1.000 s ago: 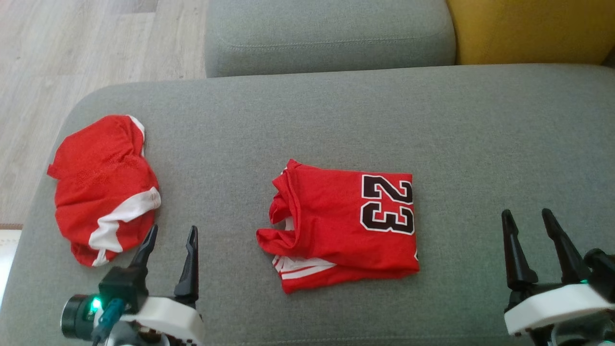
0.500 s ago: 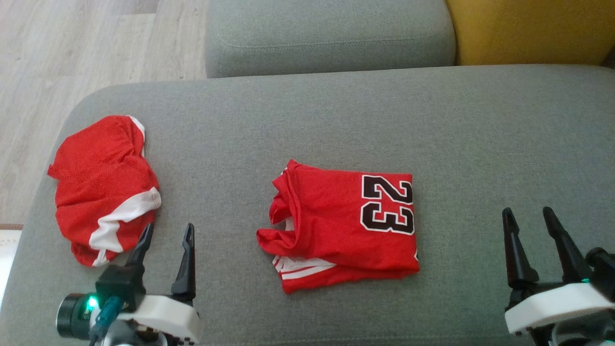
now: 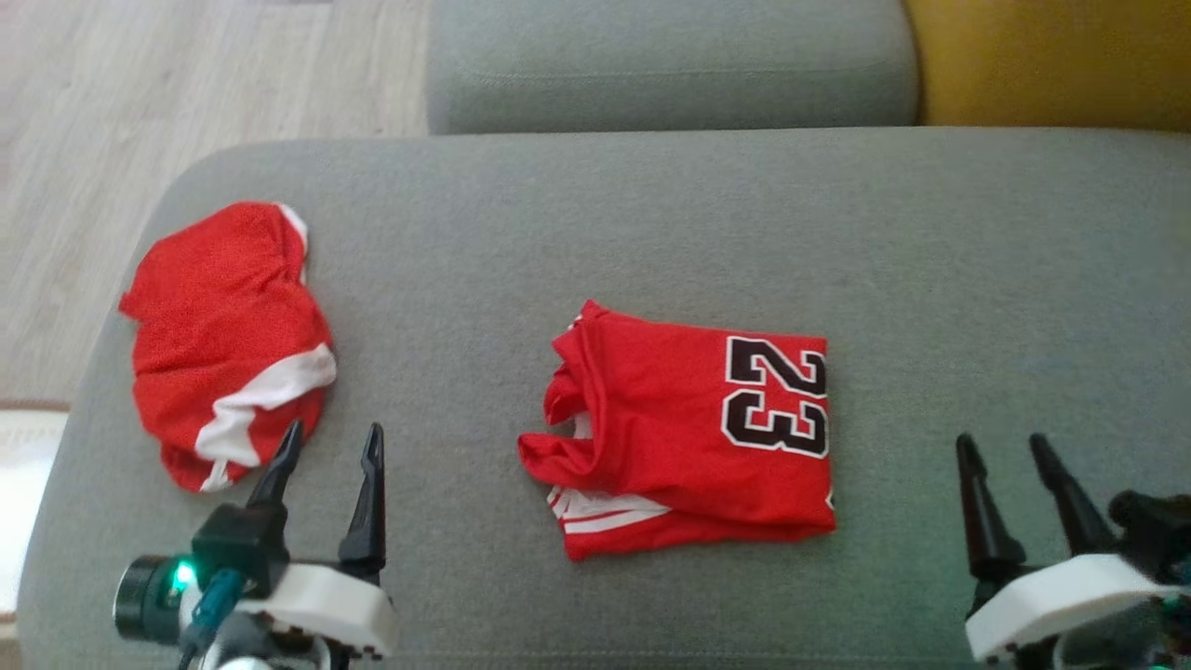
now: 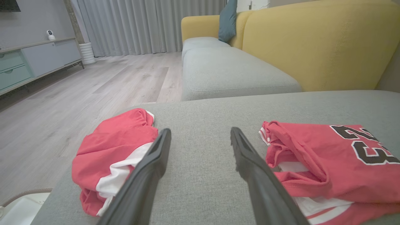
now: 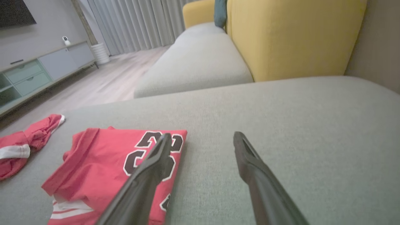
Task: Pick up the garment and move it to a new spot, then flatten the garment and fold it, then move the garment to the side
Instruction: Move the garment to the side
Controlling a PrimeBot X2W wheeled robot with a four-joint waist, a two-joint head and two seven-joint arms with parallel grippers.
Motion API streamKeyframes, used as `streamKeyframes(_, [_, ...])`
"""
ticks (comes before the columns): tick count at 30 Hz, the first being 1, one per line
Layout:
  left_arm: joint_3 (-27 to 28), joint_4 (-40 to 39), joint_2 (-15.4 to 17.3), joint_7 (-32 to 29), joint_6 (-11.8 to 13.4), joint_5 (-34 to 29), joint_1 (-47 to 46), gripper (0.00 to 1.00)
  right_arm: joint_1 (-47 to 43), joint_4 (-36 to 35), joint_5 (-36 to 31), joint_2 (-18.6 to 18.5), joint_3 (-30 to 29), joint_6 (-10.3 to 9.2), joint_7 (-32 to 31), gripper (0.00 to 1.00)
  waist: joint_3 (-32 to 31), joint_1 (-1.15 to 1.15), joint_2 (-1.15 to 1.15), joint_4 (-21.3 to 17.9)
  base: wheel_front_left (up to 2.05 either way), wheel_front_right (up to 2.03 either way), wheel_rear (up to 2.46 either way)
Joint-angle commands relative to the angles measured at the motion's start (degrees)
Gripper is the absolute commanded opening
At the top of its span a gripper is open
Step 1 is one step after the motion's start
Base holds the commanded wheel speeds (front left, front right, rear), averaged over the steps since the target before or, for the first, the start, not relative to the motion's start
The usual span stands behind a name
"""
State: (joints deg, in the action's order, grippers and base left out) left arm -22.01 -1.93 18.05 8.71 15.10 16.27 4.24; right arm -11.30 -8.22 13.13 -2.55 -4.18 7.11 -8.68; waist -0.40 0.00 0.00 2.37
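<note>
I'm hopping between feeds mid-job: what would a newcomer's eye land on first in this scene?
The folded red jersey with a black 23 lies in the middle of the grey sofa seat. A second red garment with white bands sits bunched near the seat's left end, just ahead of the left gripper, which is open. The right gripper hangs open over bare cushion to the jersey's right.

Grey sofa seat (image 3: 651, 214), folded jersey (image 3: 689, 428), crumpled shorts (image 3: 228, 335)
</note>
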Motion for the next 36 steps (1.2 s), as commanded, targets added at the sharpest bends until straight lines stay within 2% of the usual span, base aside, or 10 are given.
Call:
streamKeyframes(1, [1.77,-2.35,1.2,0.66,-0.04,-0.62,-4.51,1.0,2.13,-0.78,0.43,-0.76,1.54,0.37,-0.25,1.0,1.35,0.0,0.0,1.49,0.0,0.0,0.0])
streamKeyframes(11, [0.64,-0.88,-0.97,3.91,-1.89,-1.22,-12.41,1.0,12.07,13.97,1.45,-3.03,3.63,0.37,-1.95,1.0,7.83,0.0,0.0,9.89,0.0,0.0,0.0])
streamKeyframes(20, [0.33,1.28,-2.76,5.99,-3.07,-1.82,-14.63,1.0,17.72,26.52,0.26,-3.0,3.35,0.37,-3.93,1.0,9.23,0.0,0.0,13.56,0.0,0.0,0.0])
streamKeyframes(21, [0.39,1.31,-2.86,6.06,-3.11,-1.93,-14.64,1.0,17.82,27.19,0.42,-2.84,3.46,0.37,-4.28,0.83,9.28,0.0,0.0,13.62,0.0,0.0,0.0])
streamKeyframes(23, [0.54,1.27,-2.95,6.16,-3.3,-2.15,-14.7,1.0,17.95,27.95,1.12,-2.53,3.57,0.37,-4.71,0.0,9.38,0.0,0.0,13.65,0.0,0.0,0.0])
streamKeyframes(30, [1.27,0.85,-3.05,6.27,-4.28,-3.03,-14.35,1.0,17.26,23.74,0.16,-2.96,3.29,0.37,-1.87,0.0,9.0,0.0,0.0,11.78,0.0,0.0,0.0])
streamKeyframes(36, [1.51,0.01,-2.79,6.28,-4.76,-3.29,-13.42,1.0,16.65,18.35,-1.37,-3.3,5.42,0.37,-2.28,0.0,9.59,0.0,0.0,4.66,0.0,0.0,0.0])
